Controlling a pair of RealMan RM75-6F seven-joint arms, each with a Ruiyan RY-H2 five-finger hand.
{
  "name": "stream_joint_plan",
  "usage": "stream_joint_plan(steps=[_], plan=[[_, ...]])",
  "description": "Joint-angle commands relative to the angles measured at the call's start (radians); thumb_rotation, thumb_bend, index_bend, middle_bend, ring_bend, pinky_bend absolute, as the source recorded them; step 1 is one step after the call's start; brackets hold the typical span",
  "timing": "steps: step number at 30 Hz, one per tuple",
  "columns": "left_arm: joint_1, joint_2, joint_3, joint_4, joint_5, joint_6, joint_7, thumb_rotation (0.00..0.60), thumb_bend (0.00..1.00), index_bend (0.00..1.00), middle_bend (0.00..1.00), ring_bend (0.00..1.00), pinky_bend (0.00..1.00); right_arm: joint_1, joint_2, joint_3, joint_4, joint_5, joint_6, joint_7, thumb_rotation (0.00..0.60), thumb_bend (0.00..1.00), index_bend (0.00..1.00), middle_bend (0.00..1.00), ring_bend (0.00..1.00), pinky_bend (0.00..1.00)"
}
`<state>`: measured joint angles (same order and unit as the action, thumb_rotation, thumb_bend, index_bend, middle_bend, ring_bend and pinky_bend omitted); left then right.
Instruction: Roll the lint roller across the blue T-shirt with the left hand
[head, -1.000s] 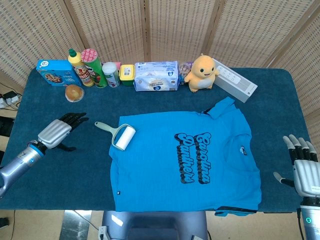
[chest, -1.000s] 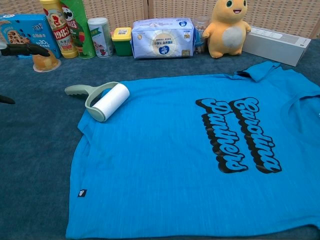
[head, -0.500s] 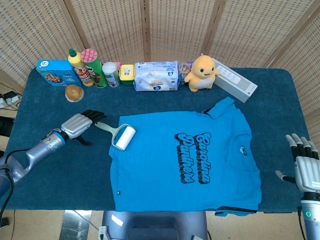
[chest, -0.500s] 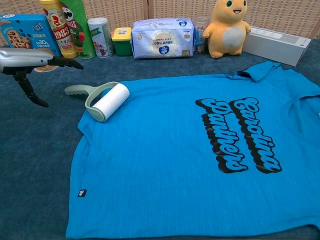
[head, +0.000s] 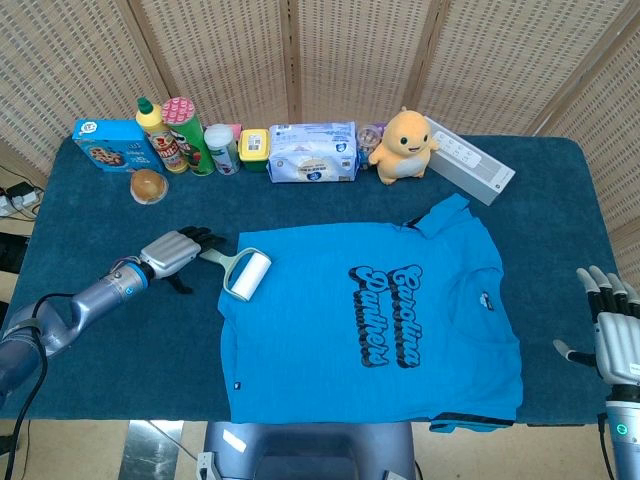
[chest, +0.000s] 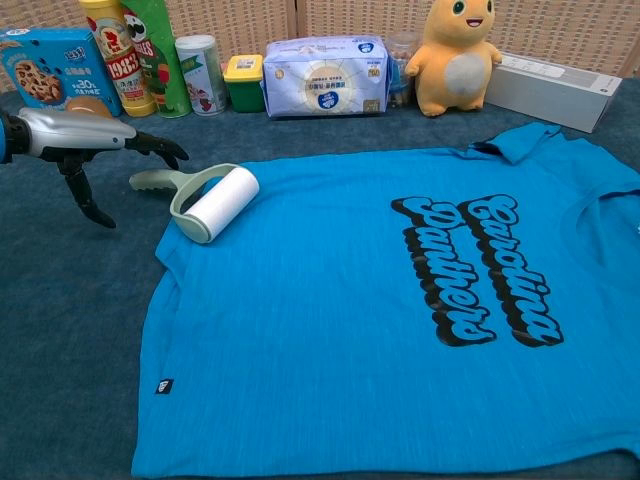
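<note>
A blue T-shirt (head: 370, 325) is spread flat on the dark blue counter (head: 90, 350), its black lettering facing up and its collar turned toward three o'clock in the head view. The lint roller (head: 238, 270) is laid at the shirt's ten o'clock corner: its white roll rests on the edge of the fabric, while the pale green handle reaches out toward ten o'clock over the bare counter. The left hand (head: 176, 251) is seen at nine o'clock of the roller, just beside the handle's tip; its fingers (chest: 150, 143) are stretched out above the handle end and the thumb is dropped below, and nothing is gripped. Whether the fingertips touch the handle cannot be told. The right hand (head: 616, 335) is held at the counter's four o'clock edge, well apart from the shirt, with fingers spread and nothing held. Along the twelve o'clock edge are lined a biscuit box (head: 106, 142), bottles and cans, a tissue pack (head: 312, 152), a yellow plush toy (head: 404, 146) and a long white box (head: 470, 173)
</note>
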<state>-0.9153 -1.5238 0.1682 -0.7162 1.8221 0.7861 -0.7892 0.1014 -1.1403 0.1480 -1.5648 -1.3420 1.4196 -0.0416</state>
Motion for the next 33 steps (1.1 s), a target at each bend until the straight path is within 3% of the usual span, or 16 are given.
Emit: stream_joint_plan(steps=[1, 5, 7, 10, 16, 26, 33], plan=[[-0.025, 0.016, 0.000, -0.055, -0.021, -0.050, 0.054, 0.600, 0.07, 0.03, 0.12, 0.03, 0.09, -0.002, 0.003, -0.002, -0.003, -0.003, 0.002, 0.004, 0.600, 0.00, 0.00, 0.00, 0.00, 0.00], [-0.040, 0.019, -0.010, -0.094, -0.046, -0.083, 0.113, 0.600, 0.07, 0.10, 0.14, 0.03, 0.09, -0.004, 0.004, -0.002, -0.005, -0.003, 0.007, 0.007, 0.600, 0.00, 0.00, 0.00, 0.00, 0.00], [-0.045, 0.020, -0.018, -0.110, -0.062, -0.096, 0.144, 0.600, 0.07, 0.23, 0.18, 0.05, 0.09, -0.005, 0.006, -0.001, -0.007, -0.003, 0.010, 0.010, 0.600, 0.00, 0.00, 0.00, 0.00, 0.00], [-0.049, 0.021, -0.026, -0.123, -0.080, -0.106, 0.177, 0.600, 0.07, 0.34, 0.24, 0.08, 0.11, -0.007, 0.008, -0.001, -0.009, -0.005, 0.016, 0.014, 0.600, 0.00, 0.00, 0.00, 0.00, 0.00], [-0.045, 0.012, -0.052, -0.137, -0.130, -0.121, 0.274, 0.600, 0.07, 0.43, 0.28, 0.11, 0.17, -0.013, 0.014, -0.002, -0.017, -0.013, 0.029, 0.021, 0.600, 0.00, 0.00, 0.00, 0.00, 0.00], [-0.022, -0.012, -0.103, -0.175, -0.234, -0.148, 0.442, 0.600, 0.09, 0.48, 0.31, 0.16, 0.25, -0.016, 0.020, 0.000, -0.022, -0.012, 0.035, 0.027, 0.600, 0.00, 0.00, 0.00, 0.00, 0.00], [-0.014, 0.015, -0.136, -0.255, -0.298, -0.159, 0.532, 0.600, 0.12, 0.66, 0.46, 0.28, 0.40, -0.018, 0.022, 0.000, -0.023, -0.015, 0.040, 0.032, 0.600, 0.00, 0.00, 0.00, 0.00, 0.00]])
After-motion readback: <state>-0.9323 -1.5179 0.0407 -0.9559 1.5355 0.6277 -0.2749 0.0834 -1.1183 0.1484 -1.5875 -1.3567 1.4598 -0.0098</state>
